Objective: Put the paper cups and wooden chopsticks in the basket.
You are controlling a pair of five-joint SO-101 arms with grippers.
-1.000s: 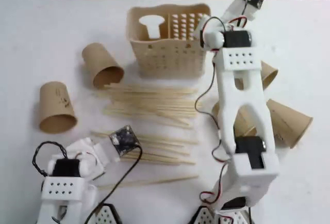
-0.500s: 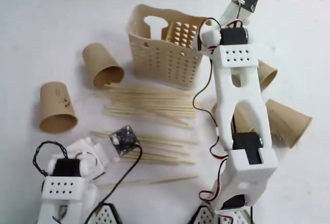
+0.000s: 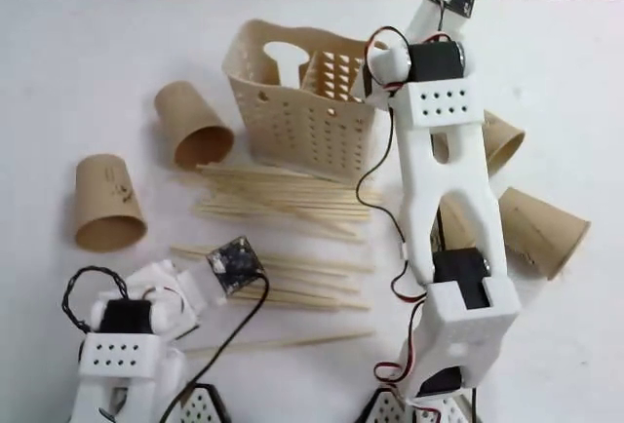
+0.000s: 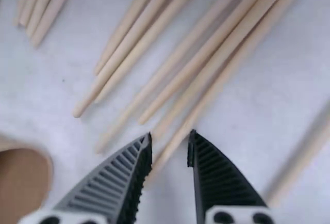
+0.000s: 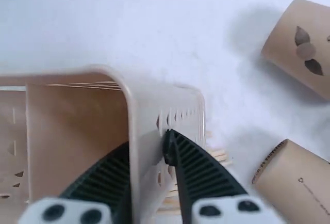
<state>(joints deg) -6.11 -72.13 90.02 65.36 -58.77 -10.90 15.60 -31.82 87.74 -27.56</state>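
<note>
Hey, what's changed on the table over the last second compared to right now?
The right gripper, clamped on the basket wall, has tipped the basket up and swung it leftward in the high view, so more of its perforated side now shows. The right arm shifted with it. The left gripper, the chopsticks and the paper cups stayed where they were.

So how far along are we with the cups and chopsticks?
Nothing looks done: the basket shows nothing inside. In hand: the right gripper has its jaws shut on the basket's wall, tilting it; the left gripper hangs open over the chopsticks. Left: all the paper cups and chopsticks lie on the table.
</note>
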